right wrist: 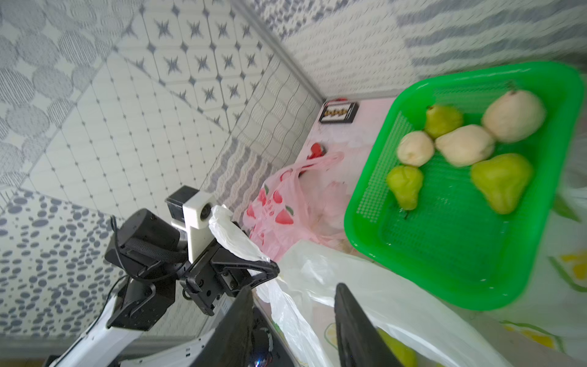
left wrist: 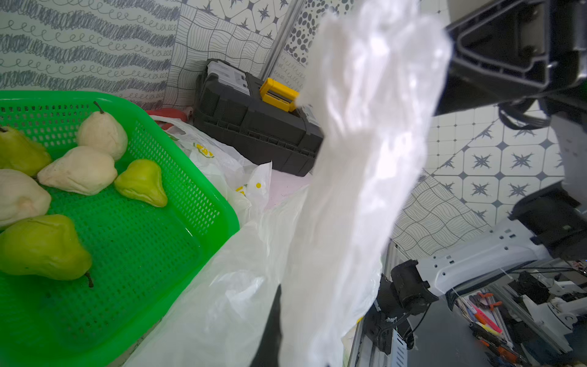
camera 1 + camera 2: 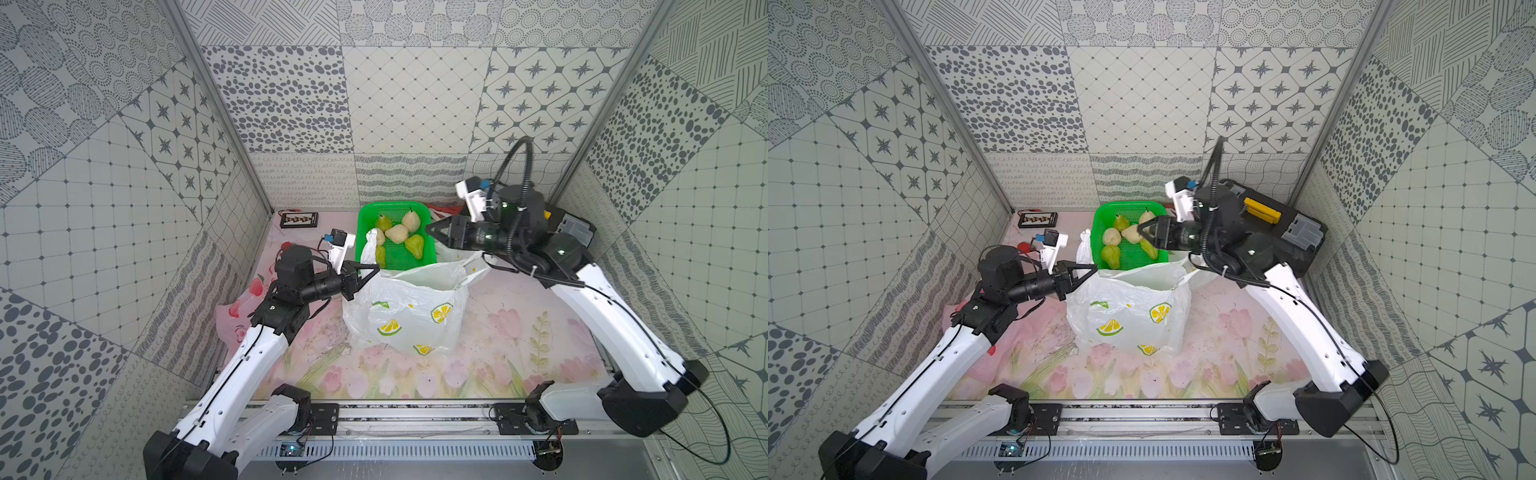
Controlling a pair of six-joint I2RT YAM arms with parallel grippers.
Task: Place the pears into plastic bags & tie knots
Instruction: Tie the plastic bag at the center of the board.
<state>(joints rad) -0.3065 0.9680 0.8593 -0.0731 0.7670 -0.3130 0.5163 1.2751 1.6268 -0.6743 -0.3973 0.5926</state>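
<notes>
Found the lemon-print bag (image 3: 407,316) standing open at the middle of the tabletop (image 3: 519,332), just in front of the green basket (image 3: 401,255) at the far edge. Thin, crinkly, milky film with yellow lemon slices printed on it, mouth gaping upward.

Caught the left gripper (image 3: 372,270) at the bag's left rim, black triangular jaws pinched together on one white handle. Backed up by the right wrist view: left gripper (image 1: 270,270) clamped on that twisted strip of film, loose end flopped back against the white wrist camera (image 1: 200,211). In the left wrist view, got the lemon-print bag (image 2: 365,159) as a blurred white band close to the lens, jaws mostly hidden.

Spotted the right gripper (image 3: 432,230) over the green basket's right rim, just beyond the bag's mouth, jaws apart, gripping nothing. Seen spread in the right wrist view too (image 1: 293,287), bag film below the gap.

Counted six pears (image 1: 465,144) on the perforated plastic floor of the green basket (image 1: 444,238): three pale cream, three yellow-green, all matte, lumpy, short-stemmed. Near the right gripper's tips, untouched. In a top view, found one pear (image 3: 380,254) half hidden behind the raised handle.

Picked out the pink strawberry bag (image 1: 286,197), crumpled, by the left edge: plain in the right wrist view, mostly under the left arm in both top views. Hard black toolbox (image 2: 254,127) with a yellow latch in the far right corner.
</notes>
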